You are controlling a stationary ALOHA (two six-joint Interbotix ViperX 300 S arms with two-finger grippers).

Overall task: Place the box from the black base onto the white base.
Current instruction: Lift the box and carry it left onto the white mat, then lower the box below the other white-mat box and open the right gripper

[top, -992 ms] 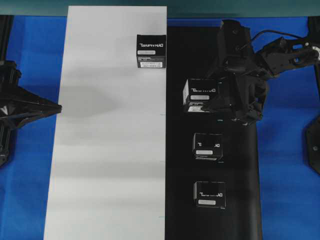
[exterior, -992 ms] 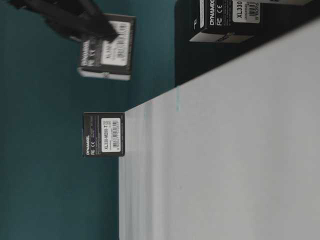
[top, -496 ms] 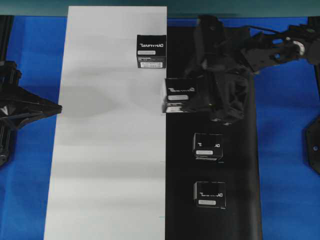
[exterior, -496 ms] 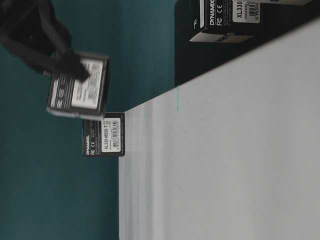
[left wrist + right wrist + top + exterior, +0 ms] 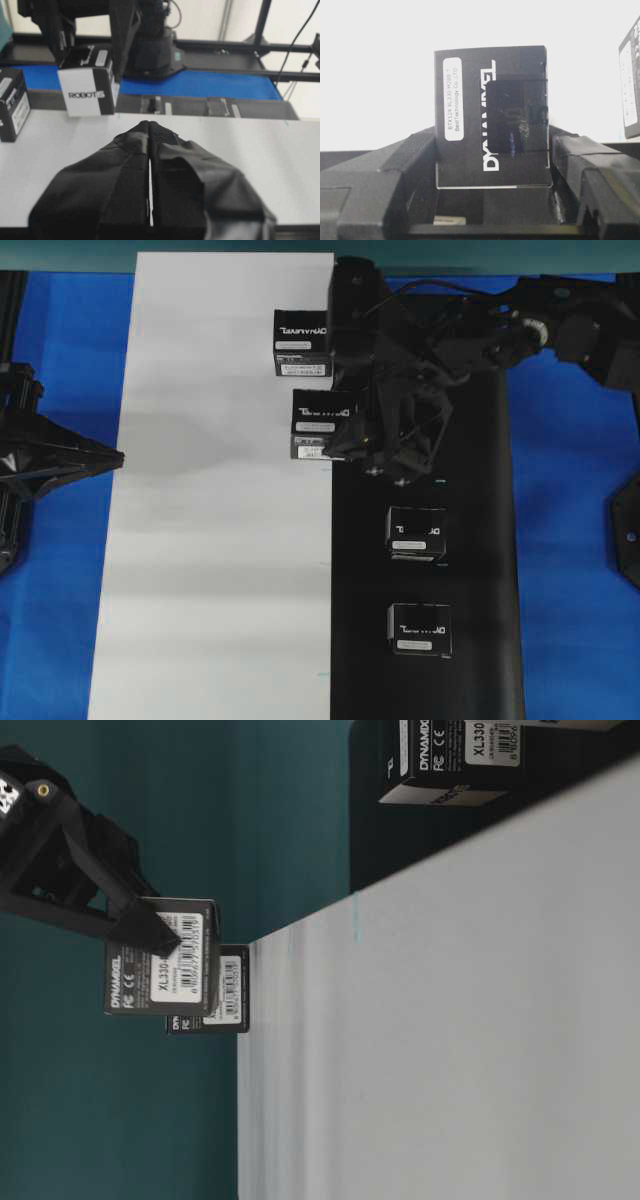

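Observation:
My right gripper [image 5: 338, 428] is shut on the box [image 5: 320, 422], a small black carton with white lettering, its two fingers against the carton's sides [image 5: 492, 117]. The carton hangs in the air over the seam where the white base [image 5: 210, 540] meets the black base [image 5: 480, 660], mostly over the white one. In the table-level view the box [image 5: 160, 955] is clear of the surface. My left gripper [image 5: 150, 126] is shut and empty, high above the white base's left side [image 5: 113, 453].
Another carton [image 5: 303, 342] stands on the white base just behind the held one. Two more cartons [image 5: 416, 533] [image 5: 419, 629] stand on the black base nearer the front. Blue tabletop [image 5: 570, 570] flanks both sheets.
The right gripper has carried the box leftward from above the black base to the white base's right edge. The left arm has not moved.

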